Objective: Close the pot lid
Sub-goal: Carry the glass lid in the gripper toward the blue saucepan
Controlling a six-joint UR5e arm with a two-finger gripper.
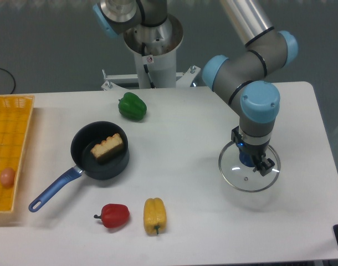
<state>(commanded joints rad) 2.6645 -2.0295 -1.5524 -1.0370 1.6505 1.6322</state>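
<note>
The black pot (100, 151) with a long blue handle (52, 191) sits left of the table's centre, open, with a piece of toast-like food (108, 147) inside. The glass lid (235, 172) with a metal rim is far to the right of the pot. My gripper (252, 160) points straight down over the lid's middle, its fingers shut around the blue knob (245, 157), which shows only partly between them. A faint shadow under the lid's near edge suggests it hangs well off the table.
A green pepper (132, 106) lies behind the pot. A red pepper (114, 215) and a yellow pepper (154, 215) lie in front of it. A yellow basket (14, 127) at the left edge holds a small pinkish item (8, 177).
</note>
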